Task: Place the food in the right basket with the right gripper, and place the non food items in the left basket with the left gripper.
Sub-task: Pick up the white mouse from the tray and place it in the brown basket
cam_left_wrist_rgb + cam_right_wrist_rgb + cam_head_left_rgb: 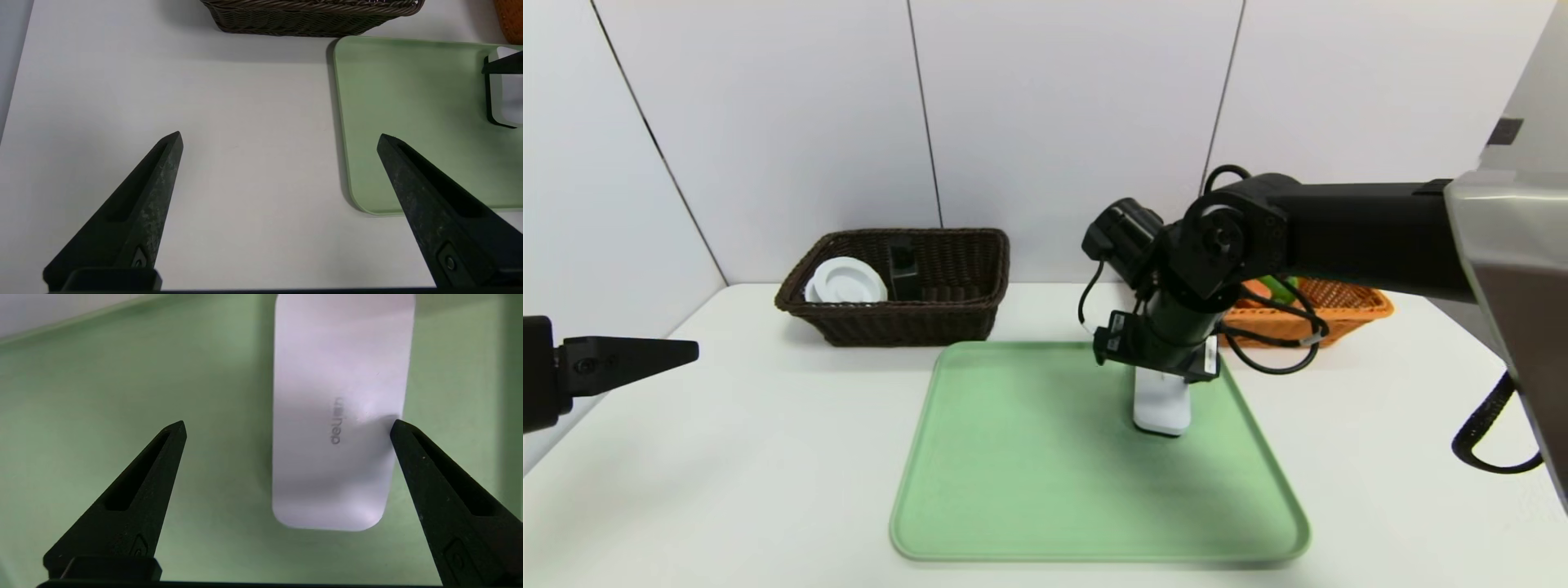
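Observation:
The flat white rounded box (1161, 412) lies on the green tray (1029, 457). My right gripper (288, 424) hangs open just above the box (339, 416), which sits nearer one finger than the other, with no grip. In the head view its wrist hides the fingers. The dark brown left basket (890, 322) holds the white ribbed disc (845, 282) and the dark bottle (903, 269). Green fruit (1286, 287) and something orange show in the orange right basket (1347, 306), partly hidden by the arm. My left gripper (686, 353) hovers open and empty over bare table (280, 136) at the far left.
The white table runs to a white panelled wall just behind both baskets. The right arm's cables (1274, 343) hang in front of the orange basket. In the left wrist view the tray's near corner (367, 204) lies beside one left finger.

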